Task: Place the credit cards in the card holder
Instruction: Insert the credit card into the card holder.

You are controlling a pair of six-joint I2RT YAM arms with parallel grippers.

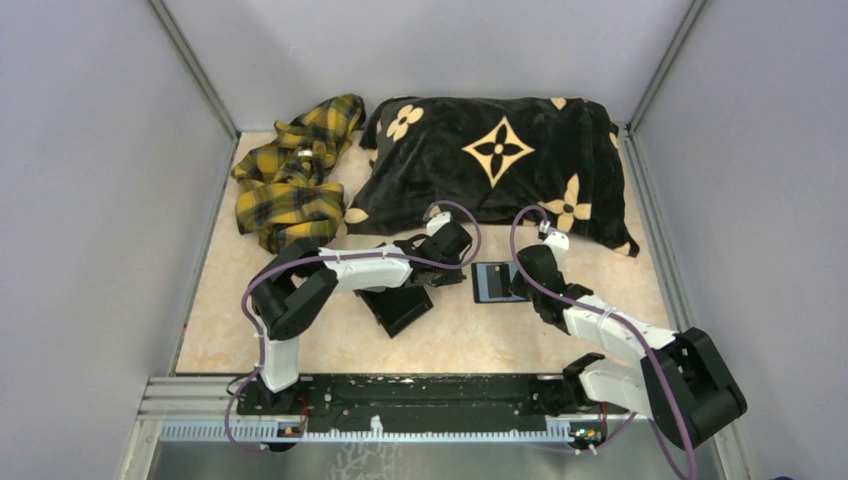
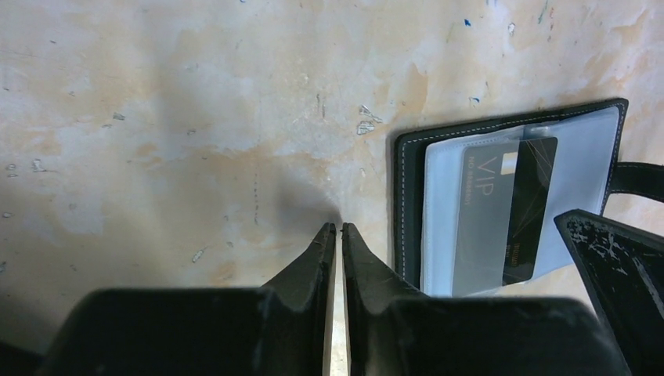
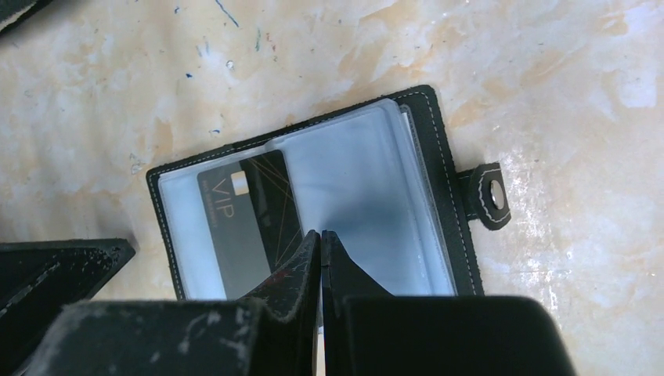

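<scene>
The right tool (image 3: 321,233), pinched together, is hanging over the open black stitched card holder (image 3: 368,172) containing a dark VIP card (image 3: 243,215); the left tool (image 2: 339,227) is sitting nearly together, empty.

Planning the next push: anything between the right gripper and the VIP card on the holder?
Nothing visible. The right gripper, shut, sits just over the open card holder, tips beside the VIP card. The left gripper is off to the side, over bare table.
</scene>
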